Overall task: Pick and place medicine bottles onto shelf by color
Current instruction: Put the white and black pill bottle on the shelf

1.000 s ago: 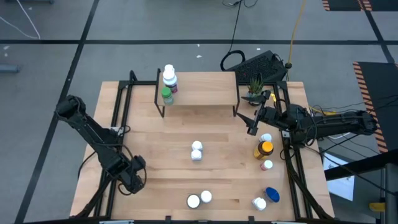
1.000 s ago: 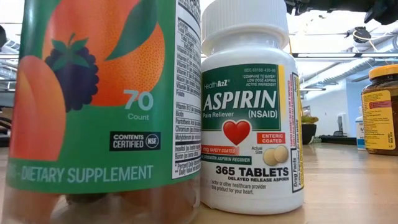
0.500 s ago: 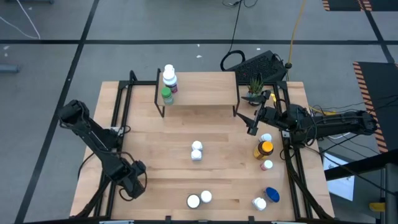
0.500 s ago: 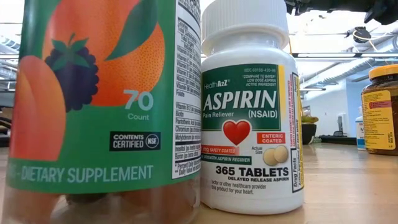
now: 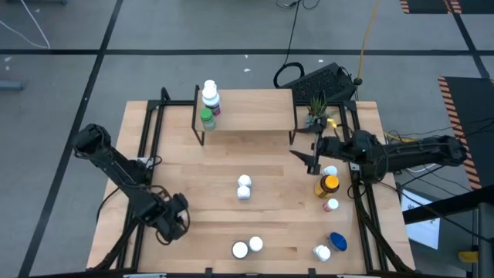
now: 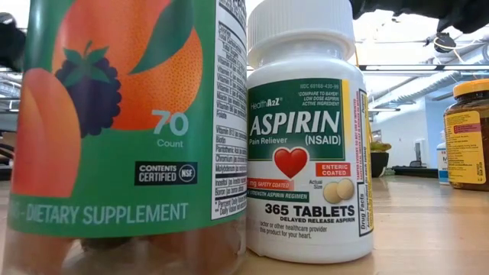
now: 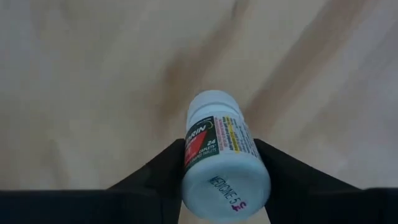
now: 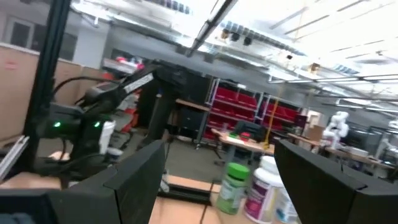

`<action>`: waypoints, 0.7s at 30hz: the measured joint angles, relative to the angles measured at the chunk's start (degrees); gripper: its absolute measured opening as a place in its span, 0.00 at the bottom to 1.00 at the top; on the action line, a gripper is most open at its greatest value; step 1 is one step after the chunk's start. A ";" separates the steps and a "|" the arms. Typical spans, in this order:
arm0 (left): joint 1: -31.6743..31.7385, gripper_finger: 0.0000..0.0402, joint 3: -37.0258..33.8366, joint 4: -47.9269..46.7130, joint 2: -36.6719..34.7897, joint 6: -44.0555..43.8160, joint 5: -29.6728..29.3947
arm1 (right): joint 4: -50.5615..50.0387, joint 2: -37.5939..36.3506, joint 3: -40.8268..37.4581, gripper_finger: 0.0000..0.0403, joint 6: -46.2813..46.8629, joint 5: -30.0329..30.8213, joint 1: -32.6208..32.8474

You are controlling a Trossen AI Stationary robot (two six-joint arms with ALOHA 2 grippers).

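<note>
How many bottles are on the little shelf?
3: two white-capped bottles and a green bottle beside them, all at the shelf's left end. Another may hide behind them.

- We see the shelf (image 5: 245, 114) at the table's (image 5: 193, 185) far edge, three bottles (image 5: 208, 104) on its left end.
- Plant (image 5: 316, 108) sits right of the shelf.
- One bottle pair (image 5: 244, 188) at table centre, another pair (image 5: 247, 248) at the near edge.
- Five bottles (image 5: 329, 185) along the right side.
- Left gripper (image 5: 176, 220) near-left; right gripper (image 5: 311, 158) right of centre.

"ASPIRIN 365 TABLETS" on white bottle (image 6: 306, 137); "70 Count DIETARY SUPPLEMENT" on green bottle (image 6: 122, 130).
</note>
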 joint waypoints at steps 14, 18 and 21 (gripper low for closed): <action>10.70 0.42 3.58 25.13 -0.01 30.90 -24.39 | 0.57 16.82 5.90 0.74 -4.19 -9.36 2.86; 12.71 0.40 3.60 35.42 -0.01 40.77 -26.32 | -2.70 20.92 8.40 0.74 -13.53 -8.39 6.57; 14.09 0.39 3.59 41.70 -0.01 46.36 -28.20 | -2.57 22.67 8.41 0.74 -25.35 -5.93 9.62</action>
